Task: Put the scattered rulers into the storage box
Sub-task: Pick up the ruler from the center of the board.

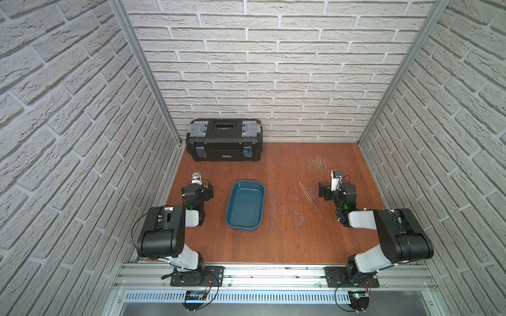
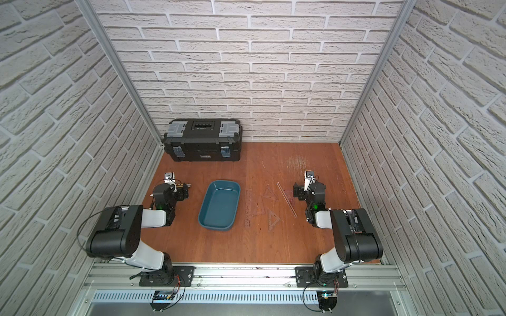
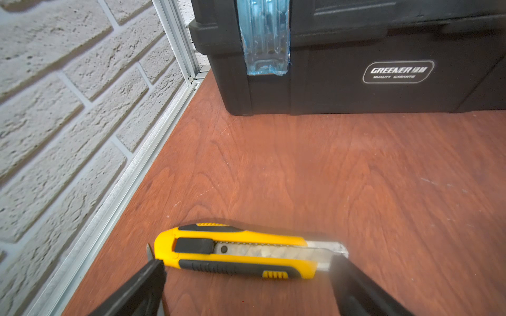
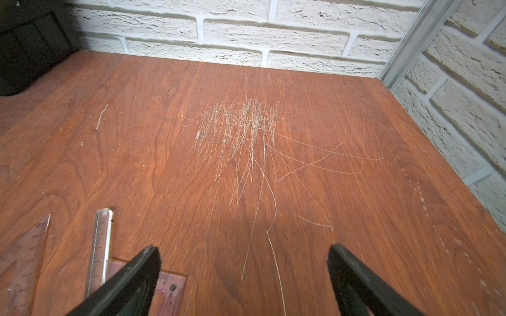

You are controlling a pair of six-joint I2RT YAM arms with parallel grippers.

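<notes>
The teal storage box (image 1: 245, 205) (image 2: 219, 203) stands empty in the middle of the wooden table. Just right of it lie several clear rulers: a long straight ruler (image 1: 310, 199) (image 2: 287, 199), another straight strip (image 1: 272, 208) and hollow set squares (image 1: 299, 217) (image 2: 273, 217). My right gripper (image 1: 324, 191) (image 4: 244, 249) is open over bare wood, right of these. In the right wrist view a pink-tinted set square (image 4: 171, 290) runs under one finger, with the long straight ruler's end (image 4: 100, 246) beside it. My left gripper (image 1: 206, 193) (image 3: 246, 266) is open, left of the box.
A yellow utility knife (image 3: 241, 250) lies on the table just beyond my left fingertips. A black toolbox (image 1: 224, 139) (image 3: 356, 68) stands against the back wall at the left. Brick walls close in the table on three sides. A scratched patch (image 4: 241, 123) marks the back right.
</notes>
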